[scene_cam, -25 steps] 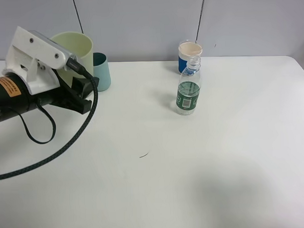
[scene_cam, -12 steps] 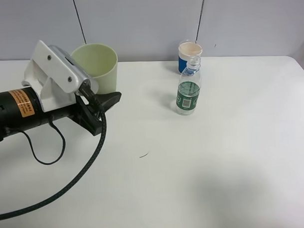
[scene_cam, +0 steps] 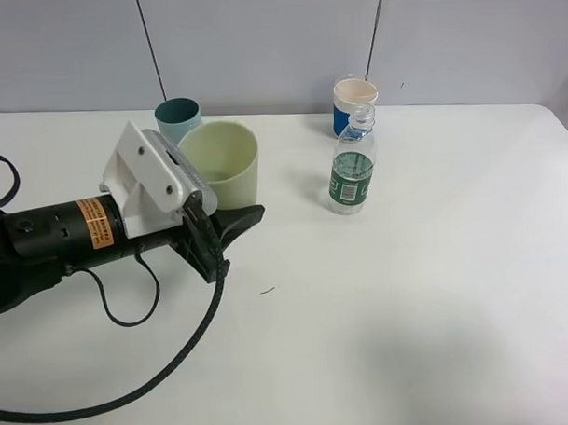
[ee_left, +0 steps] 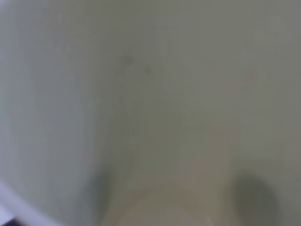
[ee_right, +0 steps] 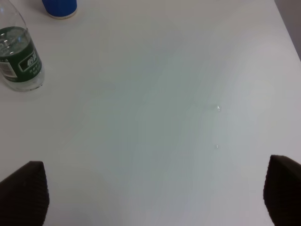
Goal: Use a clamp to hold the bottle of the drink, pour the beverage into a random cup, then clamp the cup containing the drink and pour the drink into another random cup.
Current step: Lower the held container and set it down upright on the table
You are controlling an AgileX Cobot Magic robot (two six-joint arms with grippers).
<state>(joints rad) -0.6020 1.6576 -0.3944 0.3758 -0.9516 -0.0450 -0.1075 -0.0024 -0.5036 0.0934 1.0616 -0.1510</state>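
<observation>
My left gripper is shut on the pale yellow-green cup, which it holds roughly upright just above the table, left of centre. In the left wrist view only the cup's blurred pale wall shows. The teal cup stands just behind it, to the left. Further right stands the clear bottle with its green label, also seen in the right wrist view. My right gripper hangs open over bare table, its dark fingertips far apart. I cannot see liquid in the cup.
A blue cup with a cream rim stands behind the bottle by the back wall; its base shows in the right wrist view. The left arm's black cable loops over the white table at the front left.
The left arm has carried the yellow-green cup rightward and toward the front, away from the teal cup, which now shows in part. The bottle and blue cup have not moved.
</observation>
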